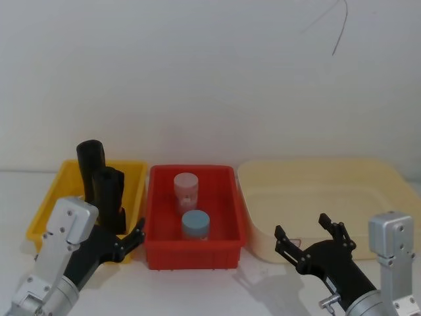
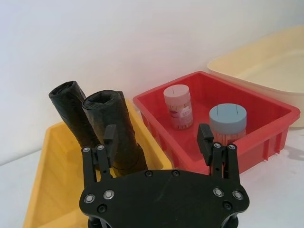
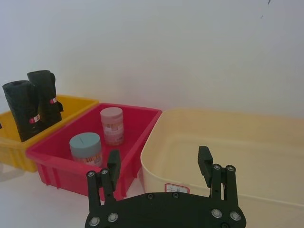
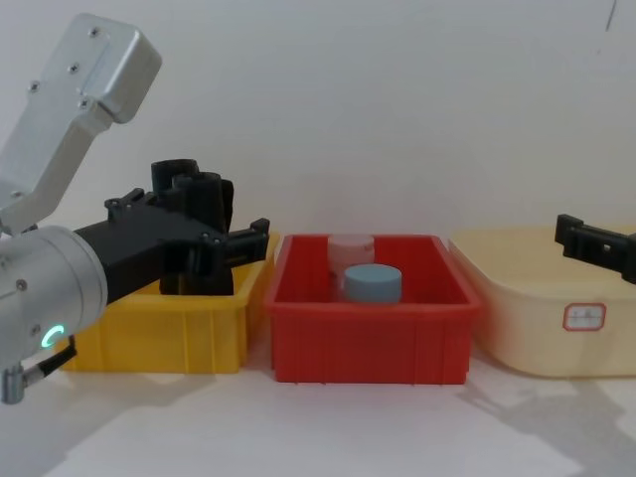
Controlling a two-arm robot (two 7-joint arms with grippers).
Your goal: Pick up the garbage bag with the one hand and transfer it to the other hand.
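Note:
Two tall black rolls stand upright in the yellow bin (image 1: pixel 45 207). The nearer garbage bag (image 1: pixel 108 194) (image 2: pixel 108 114) has a second roll (image 1: pixel 89 168) (image 2: pixel 69 102) behind it. Both carry a small red mark in the right wrist view, on the near roll (image 3: pixel 21 114) and the far roll (image 3: pixel 45 95). My left gripper (image 1: pixel 123 240) (image 2: pixel 157 135) (image 4: pixel 199 237) is open at the bin's front right corner, and the nearer roll stands just beyond one fingertip, untouched. My right gripper (image 1: pixel 301 227) (image 3: pixel 159 156) is open and holds nothing in front of the cream tub.
A red bin (image 1: pixel 194 253) in the middle holds a blue-capped jar (image 1: pixel 195 225) and a pink-capped jar (image 1: pixel 186 187). A large cream tub (image 1: pixel 316 174) stands on the right. A white wall rises close behind the bins, with white tabletop in front.

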